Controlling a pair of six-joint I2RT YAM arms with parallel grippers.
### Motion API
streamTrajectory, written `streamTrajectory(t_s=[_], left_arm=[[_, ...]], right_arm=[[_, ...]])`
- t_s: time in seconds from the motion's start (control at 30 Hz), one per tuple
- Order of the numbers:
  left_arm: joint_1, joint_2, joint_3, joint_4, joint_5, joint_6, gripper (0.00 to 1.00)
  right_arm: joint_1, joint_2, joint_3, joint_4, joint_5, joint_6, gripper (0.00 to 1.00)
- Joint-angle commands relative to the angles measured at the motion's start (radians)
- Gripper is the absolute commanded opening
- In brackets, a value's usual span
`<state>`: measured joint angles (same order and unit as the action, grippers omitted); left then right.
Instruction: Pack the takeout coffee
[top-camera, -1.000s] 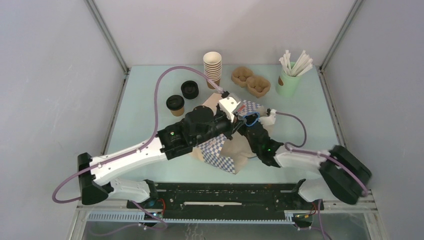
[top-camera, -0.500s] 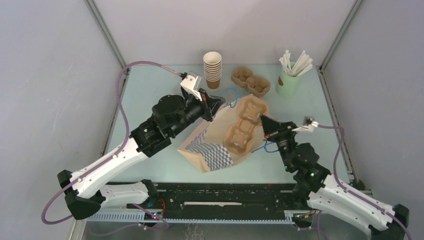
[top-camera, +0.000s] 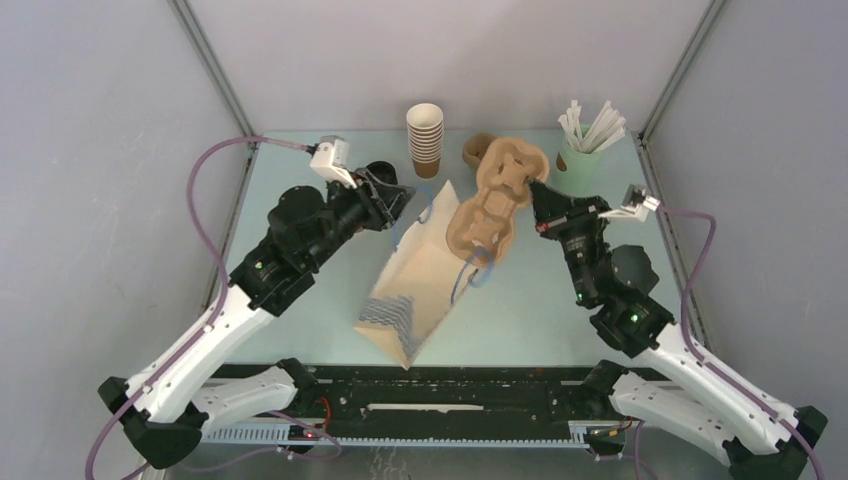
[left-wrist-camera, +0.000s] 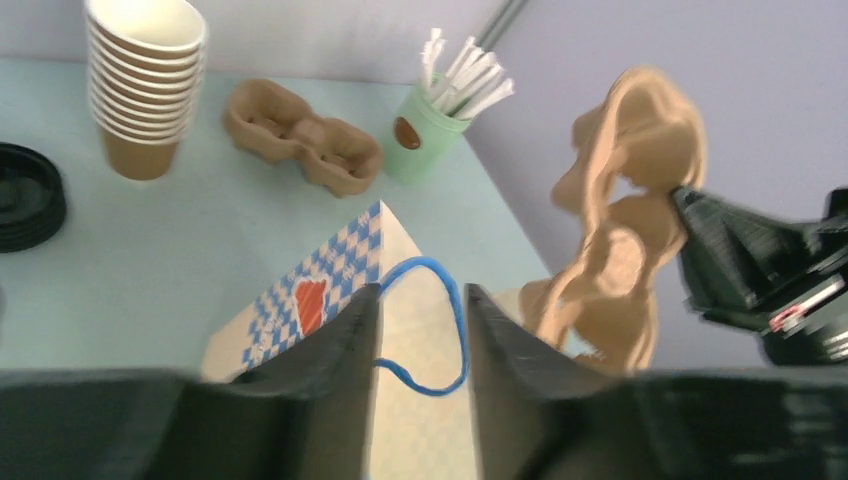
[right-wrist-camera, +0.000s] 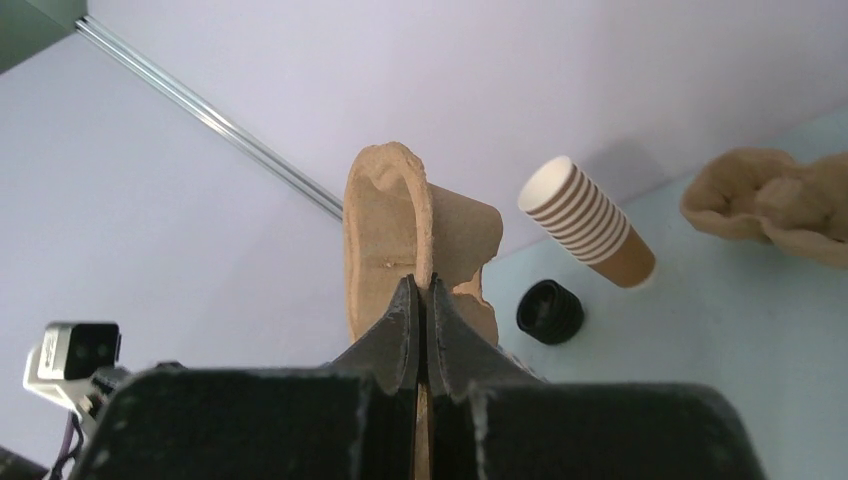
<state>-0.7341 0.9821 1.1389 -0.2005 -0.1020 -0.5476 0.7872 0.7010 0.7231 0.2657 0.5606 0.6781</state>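
Observation:
A stack of brown kraft takeout coffee cups (top-camera: 425, 140) stands at the back of the table, also in the left wrist view (left-wrist-camera: 145, 80) and the right wrist view (right-wrist-camera: 590, 225). My right gripper (top-camera: 540, 200) is shut on the edge of a brown pulp cup tray (top-camera: 495, 200), holding it up on edge above the paper bag (top-camera: 420, 290). The fingertips (right-wrist-camera: 408, 300) pinch the tray's rim (right-wrist-camera: 385, 230). My left gripper (top-camera: 405, 195) is open at the bag's back end. The bag's blue handle (left-wrist-camera: 457, 320) loops loosely between its fingers (left-wrist-camera: 345, 330).
A second pulp tray (left-wrist-camera: 300, 140) lies on the table behind the bag. A pale green cup with white straws (top-camera: 577, 165) stands at the back right. Black lids (right-wrist-camera: 549, 311) sit at the back left by my left gripper. Grey walls close in three sides.
My right gripper has lifted the pulp tray up and back from the bag. My left gripper has drawn back to the left and opened off the blue handle.

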Motion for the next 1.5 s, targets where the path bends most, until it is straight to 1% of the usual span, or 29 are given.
streamTrajectory(t_s=[0.0, 0.03, 0.07, 0.1, 0.17, 0.2, 0.27, 0.37, 0.4, 0.5, 0.6, 0.67, 0.9, 0.97, 1.0, 1.03, 1.07, 1.1, 1.13, 1.2, 1.27, 1.3, 1.37, 1.43, 1.47], left_arm=[[0.025, -0.061, 0.038, -0.095, -0.029, 0.041, 0.54], [0.025, -0.061, 0.067, -0.139, -0.049, 0.068, 0.67], [0.026, -0.062, 0.087, -0.181, -0.068, 0.094, 0.84], [0.026, -0.065, 0.128, -0.227, -0.096, 0.119, 0.92], [0.026, -0.083, 0.172, -0.274, -0.124, 0.161, 0.97], [0.026, -0.092, 0.192, -0.278, -0.086, 0.186, 0.99], [0.026, -0.082, 0.244, -0.283, 0.036, 0.225, 0.99], [0.025, -0.022, 0.323, -0.296, 0.205, 0.197, 0.97], [0.027, 0.001, 0.337, -0.294, 0.245, 0.185, 0.96], [0.024, 0.058, 0.368, -0.281, 0.318, 0.156, 0.83], [0.023, 0.092, 0.371, -0.252, 0.37, 0.127, 0.73], [0.02, 0.11, 0.371, -0.248, 0.371, 0.115, 0.65], [0.011, 0.132, 0.368, -0.239, 0.313, 0.112, 0.44], [0.011, 0.14, 0.373, -0.241, 0.31, 0.113, 0.34], [0.01, 0.142, 0.376, -0.239, 0.308, 0.113, 0.25], [0.009, 0.142, 0.378, -0.24, 0.306, 0.117, 0.17], [0.009, 0.14, 0.378, -0.241, 0.299, 0.122, 0.12], [0.009, 0.135, 0.376, -0.245, 0.286, 0.134, 0.07], [0.009, 0.13, 0.373, -0.252, 0.269, 0.151, 0.02], [0.009, 0.115, 0.365, -0.265, 0.232, 0.193, 0.0], [0.01, 0.106, 0.361, -0.288, 0.194, 0.242, 0.0], [0.009, 0.106, 0.366, -0.302, 0.186, 0.275, 0.0], [0.007, 0.111, 0.385, -0.346, 0.195, 0.354, 0.0], [-0.002, 0.117, 0.406, -0.393, 0.167, 0.424, 0.0], [-0.008, 0.12, 0.419, -0.418, 0.141, 0.451, 0.0]], right_arm=[[-0.009, 0.101, 0.128, 0.076, -0.049, -0.029, 0.0], [-0.01, 0.123, 0.151, 0.08, -0.056, -0.033, 0.0], [-0.013, 0.143, 0.178, 0.076, -0.063, -0.032, 0.0], [-0.014, 0.158, 0.201, 0.072, -0.067, -0.032, 0.0], [-0.014, 0.179, 0.239, 0.068, -0.076, -0.029, 0.0], [-0.014, 0.189, 0.255, 0.066, -0.08, -0.022, 0.0], [-0.017, 0.211, 0.288, 0.062, -0.095, 0.007, 0.0], [-0.029, 0.243, 0.319, 0.066, -0.12, 0.051, 0.0], [-0.033, 0.253, 0.328, 0.068, -0.127, 0.07, 0.0], [-0.038, 0.275, 0.356, 0.08, -0.14, 0.101, 0.0], [-0.036, 0.295, 0.388, 0.084, -0.148, 0.112, 0.0], [-0.033, 0.302, 0.4, 0.087, -0.148, 0.114, 0.0], [-0.009, 0.3, 0.403, 0.09, -0.129, 0.107, 0.0], [0.001, 0.299, 0.403, 0.089, -0.121, 0.096, 0.0], [0.007, 0.298, 0.403, 0.09, -0.121, 0.084, 0.0], [0.012, 0.297, 0.403, 0.088, -0.119, 0.072, 0.0], [0.017, 0.296, 0.403, 0.08, -0.121, 0.054, 0.0], [0.017, 0.293, 0.403, 0.058, -0.126, 0.04, 0.04], [0.018, 0.287, 0.404, 0.024, -0.131, 0.023, 0.12], [0.017, 0.27, 0.392, -0.042, -0.155, -0.063, 0.28], [0.013, 0.253, 0.378, -0.096, -0.196, -0.192, 0.48], [0.0, 0.244, 0.377, -0.144, -0.243, -0.26, 0.57], [-0.04, 0.221, 0.387, -0.236, -0.369, -0.403, 0.71], [-0.077, 0.196, 0.416, -0.353, -0.498, -0.554, 0.8], [-0.086, 0.187, 0.441, -0.406, -0.56, -0.619, 0.8]])
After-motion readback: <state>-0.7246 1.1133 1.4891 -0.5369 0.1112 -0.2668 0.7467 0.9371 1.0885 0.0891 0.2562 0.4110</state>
